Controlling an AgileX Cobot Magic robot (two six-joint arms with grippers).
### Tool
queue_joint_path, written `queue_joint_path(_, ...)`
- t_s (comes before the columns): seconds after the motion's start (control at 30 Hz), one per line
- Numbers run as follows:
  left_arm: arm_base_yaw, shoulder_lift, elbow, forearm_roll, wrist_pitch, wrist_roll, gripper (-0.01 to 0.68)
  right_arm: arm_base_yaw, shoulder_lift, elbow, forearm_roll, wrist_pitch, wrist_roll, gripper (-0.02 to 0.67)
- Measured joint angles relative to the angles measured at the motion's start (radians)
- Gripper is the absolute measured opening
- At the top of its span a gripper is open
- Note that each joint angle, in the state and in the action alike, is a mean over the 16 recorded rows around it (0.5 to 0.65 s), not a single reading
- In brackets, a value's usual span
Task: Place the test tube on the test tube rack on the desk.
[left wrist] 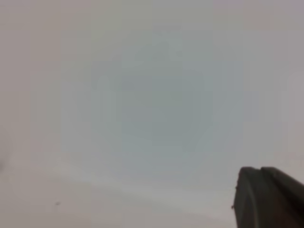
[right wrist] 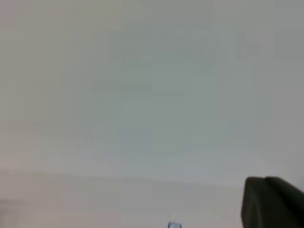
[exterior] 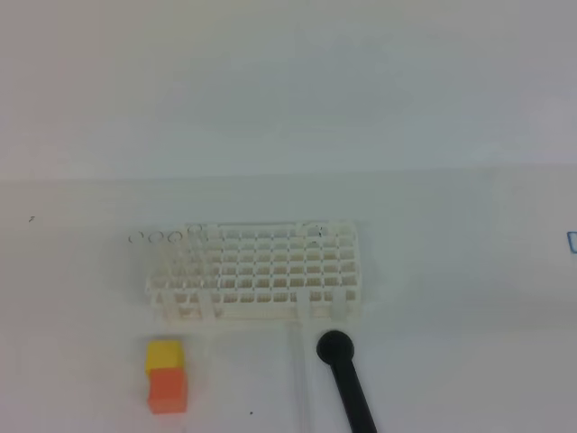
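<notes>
The white lattice test tube rack [exterior: 261,275] stands on the white desk [exterior: 469,298] in the middle of the exterior high view. A faint clear test tube [exterior: 301,379] seems to lie on the desk in front of the rack, pointing toward the near edge, just left of the black rod. Several faint clear round rims [exterior: 158,238] show at the rack's back left. Neither gripper shows in the exterior view. Each wrist view shows only one dark fingertip, the left [left wrist: 268,197] and the right [right wrist: 270,202], over bare white surface.
A black round-ended rod [exterior: 347,379] lies in front of the rack's right end, reaching to the near edge. A yellow-and-orange block [exterior: 166,374] stands in front of the rack's left end. A small blue mark [exterior: 572,240] sits at the right edge.
</notes>
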Motion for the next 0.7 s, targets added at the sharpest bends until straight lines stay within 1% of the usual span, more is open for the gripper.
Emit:
queue_joint_path(0.1, -0.002, 0.083, -0.079, -0.016, 0.086, -0.005, -0.001, 0.000, 0.078, -0.107, 0.015, 0.131, -0.004, -0.001)
queue_joint_path(0.2, -0.008, 0.167, -0.130, -0.066, 0.165, 0.021, -0.001, 0.000, 0.152, -0.194, 0.041, 0.253, -0.008, -0.001)
queue_joint_path(0.3, -0.024, 0.257, -0.147, -0.157, 0.232, 0.097, -0.001, 0.000, 0.211, -0.259, 0.068, 0.348, -0.013, -0.001)
queue_joint_path(0.4, -0.061, 0.353, -0.148, -0.293, 0.293, 0.207, -0.001, 0.000, 0.250, -0.300, 0.091, 0.412, -0.017, -0.001)
queue_joint_path(0.53, -0.157, 0.496, -0.148, -0.475, 0.344, 0.356, -0.001, 0.000, 0.273, -0.320, 0.117, 0.454, -0.019, -0.001)
queue_joint_path(0.63, -0.264, 0.611, -0.147, -0.557, 0.338, 0.435, -0.001, 0.000, 0.277, -0.320, 0.130, 0.462, -0.019, -0.001)
queue_joint_path(0.7, -0.346, 0.687, -0.147, -0.575, 0.310, 0.448, -0.001, 0.000, 0.277, -0.319, 0.133, 0.465, -0.019, -0.001)
